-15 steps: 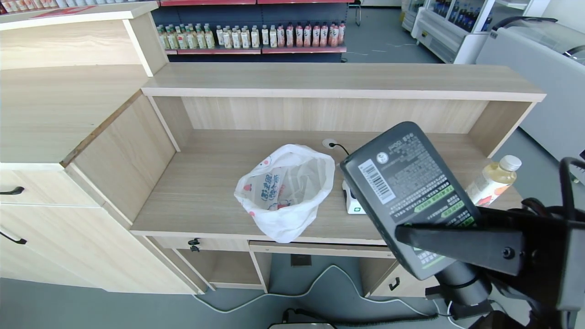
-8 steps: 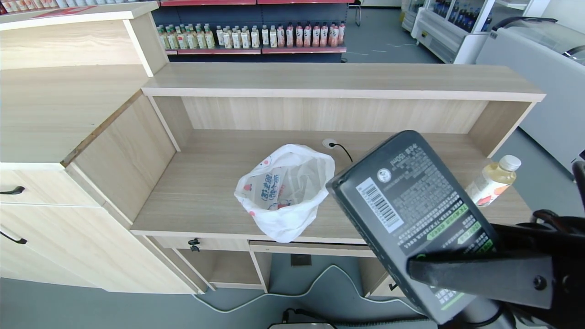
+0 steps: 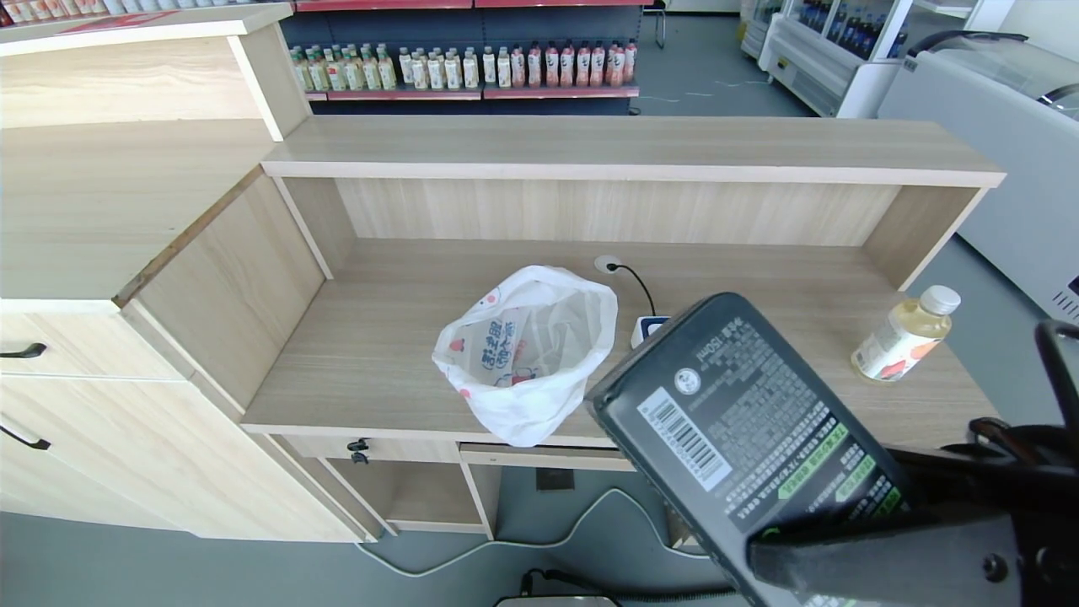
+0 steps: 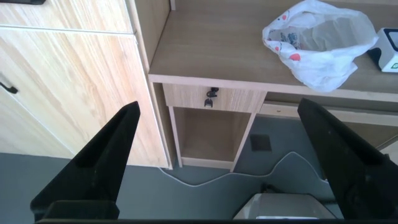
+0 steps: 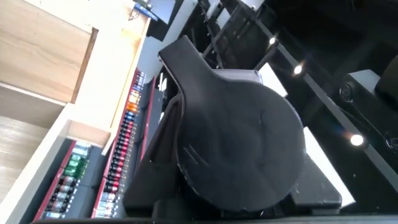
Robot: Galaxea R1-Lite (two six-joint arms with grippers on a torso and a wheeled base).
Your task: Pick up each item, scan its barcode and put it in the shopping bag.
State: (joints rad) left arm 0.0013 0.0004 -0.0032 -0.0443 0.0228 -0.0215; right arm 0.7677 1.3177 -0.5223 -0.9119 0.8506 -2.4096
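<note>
right end effector [image 3: 843, 544]: clamped on dark package [image 3: 742, 421], long axis 11-to-5 o'clock
shopping bag [image 3: 527, 354]: lay 10 o'clock from it
left end effector [image 4: 219, 163]: spread wide, held nothing

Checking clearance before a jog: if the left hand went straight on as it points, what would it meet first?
The left hand, open, lines up with the keyed drawer front below the countertop; likely that first, though depth is unclear.
</note>
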